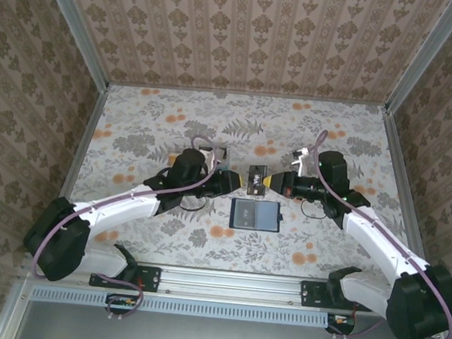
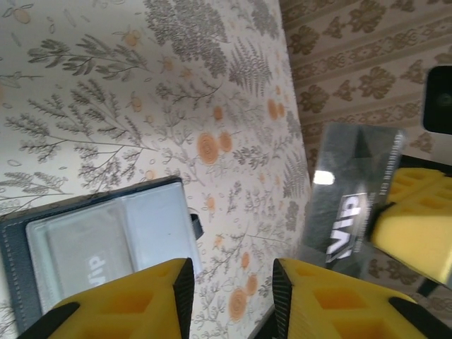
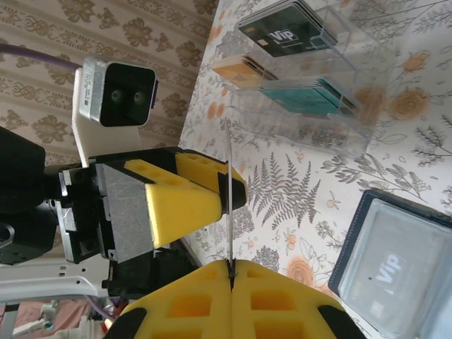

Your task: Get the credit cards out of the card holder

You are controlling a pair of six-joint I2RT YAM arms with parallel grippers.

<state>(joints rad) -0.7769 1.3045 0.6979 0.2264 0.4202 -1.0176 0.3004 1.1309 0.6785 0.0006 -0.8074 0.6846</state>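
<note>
While one card (image 2: 347, 180) hangs gripped, another card (image 2: 86, 258) occupies the holder (image 2: 11, 248).

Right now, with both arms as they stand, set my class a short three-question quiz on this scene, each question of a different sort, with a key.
1. True or false: the right gripper is shut on a dark VIP card.
2. The card holder is: A) folded shut, B) lying open on the table, C) standing on edge.
3. Fill in: the left gripper has its jaws ____, with nothing between them.
Key: 1 true; 2 B; 3 open.
</note>
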